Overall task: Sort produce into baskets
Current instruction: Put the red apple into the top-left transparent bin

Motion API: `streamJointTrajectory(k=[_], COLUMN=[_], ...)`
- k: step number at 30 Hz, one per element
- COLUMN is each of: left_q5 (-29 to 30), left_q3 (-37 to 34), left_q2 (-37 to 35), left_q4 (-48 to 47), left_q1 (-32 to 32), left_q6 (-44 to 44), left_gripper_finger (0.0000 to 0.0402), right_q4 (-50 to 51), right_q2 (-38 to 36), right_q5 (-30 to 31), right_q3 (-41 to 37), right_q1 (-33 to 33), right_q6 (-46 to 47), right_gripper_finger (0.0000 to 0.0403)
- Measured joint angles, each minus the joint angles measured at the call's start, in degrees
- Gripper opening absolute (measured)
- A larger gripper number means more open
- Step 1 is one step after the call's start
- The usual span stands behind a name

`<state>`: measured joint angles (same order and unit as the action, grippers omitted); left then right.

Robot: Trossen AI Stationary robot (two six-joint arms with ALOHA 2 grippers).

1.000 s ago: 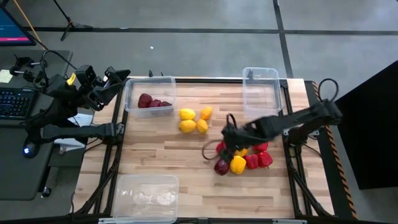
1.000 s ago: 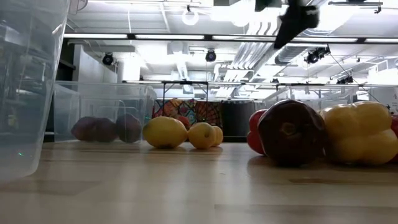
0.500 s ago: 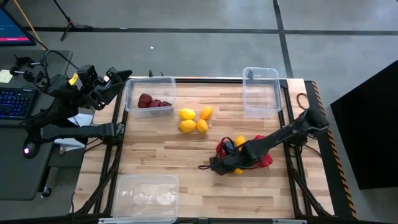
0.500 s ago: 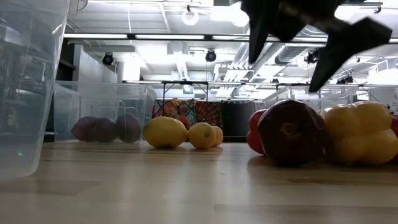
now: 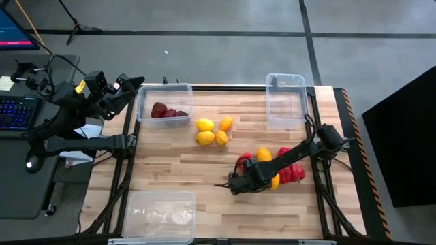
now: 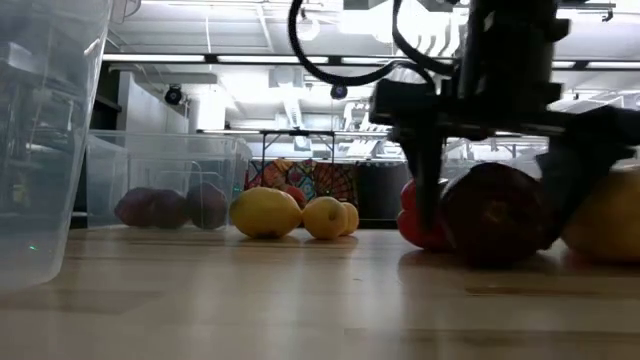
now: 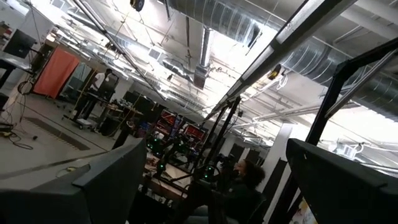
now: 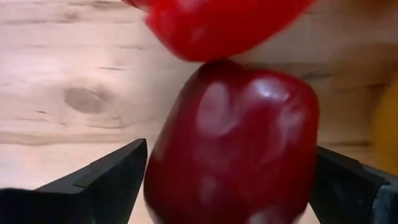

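Note:
A dark maroon fruit (image 8: 233, 143) rests on the wooden table (image 5: 177, 170) at the near side of a pile of red peppers (image 5: 291, 171) and yellow peppers (image 5: 263, 155). My right gripper (image 8: 230, 152) points down over it, open, with one finger close on each side of the fruit (image 6: 497, 215). In the high view the gripper (image 5: 243, 184) hides the fruit. Four lemons (image 5: 212, 131) lie mid-table. One clear basket (image 5: 163, 102) holds maroon fruits. My left gripper (image 5: 134, 83) waits open, raised off the table's far left corner.
An empty clear basket (image 5: 286, 99) stands at the far right, and another (image 5: 160, 214) at the near left. A red pepper (image 8: 217, 25) touches the maroon fruit's far side. Bare wood lies between the pile and the near-left basket.
My right gripper has come down from above the pile toward the table's near edge and rolled its wrist. It now straddles the maroon fruit, and its fingers have stayed open. The fruit and the peppers have shifted a little to the right.

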<state>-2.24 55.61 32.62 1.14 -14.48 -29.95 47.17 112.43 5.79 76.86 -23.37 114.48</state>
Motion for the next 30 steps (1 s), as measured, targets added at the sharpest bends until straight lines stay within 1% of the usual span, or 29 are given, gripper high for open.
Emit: streamJointTrajectory(k=[2,4,7,9,10,13,15,17,19,20,22,24,26,30], left_q5=[0.0,0.0,0.0,0.0,0.0,0.06,0.98,1.8,2.75,3.03,3.03,2.7,2.04,1.31], left_q3=[0.0,0.0,0.0,0.0,0.0,0.0,0.0,0.0,0.0,0.0,-0.02,-0.02,0.0,-0.02], left_q2=[0.0,0.0,0.0,0.0,0.0,0.0,0.0,0.0,0.32,0.37,0.52,0.67,0.97,1.94], left_q4=[0.0,0.01,0.01,0.01,-0.01,0.01,0.01,-0.02,0.08,-0.03,-0.16,-0.06,0.1,-0.06], left_q1=[-0.02,-0.02,0.0,-0.02,-0.02,-0.01,0.0,0.0,0.0,-0.02,-0.02,-0.01,0.02,0.07], left_q6=[0.09,0.15,0.17,0.18,0.19,0.79,2.38,3.66,4.13,4.06,4.0,4.69,4.99,3.39], left_gripper_finger=[0.0374,0.0374,0.0374,0.0374,0.0374,0.0374,0.0374,0.0374,0.0374,0.0374,0.0374,0.0374,0.0374,0.0374], right_q4=[-0.06,0.21,1.34,2.56,3.79,6.71,5.49,3.15,-2.51,-6.79,-18.12,-30.46,-41.98,-62.38], right_q2=[0.17,0.17,-1.76,-4.39,-6.0,-11.45,-14.6,-16.61,-16.78,-16.45,-14.29,-10.88,-6.9,0.82], right_q5=[0.04,-0.09,-1.24,-1.4,-1.07,4.24,10.37,17.38,20.89,20.94,18.46,14.29,9.86,1.1], right_q3=[0.0,0.0,0.59,2.47,3.73,7.58,9.87,11.54,12.51,12.52,12.44,12.44,12.44,12.41], right_q1=[0.32,0.67,0.89,0.64,0.47,0.7,2.41,5.48,9.73,12.18,17.64,22.67,27.08,33.74], right_q6=[-1.36,-3.05,-8.32,-14.61,-17.79,-27.52,-35.04,-43.86,-54.9,-59.96,-69.01,-76.77,-80.55,-78.18], right_gripper_finger=[0.037,0.0354,0.031,0.0276,0.0265,0.0264,0.0264,0.0264,0.027,0.0274,0.0279,0.0281,0.0282,0.0284])
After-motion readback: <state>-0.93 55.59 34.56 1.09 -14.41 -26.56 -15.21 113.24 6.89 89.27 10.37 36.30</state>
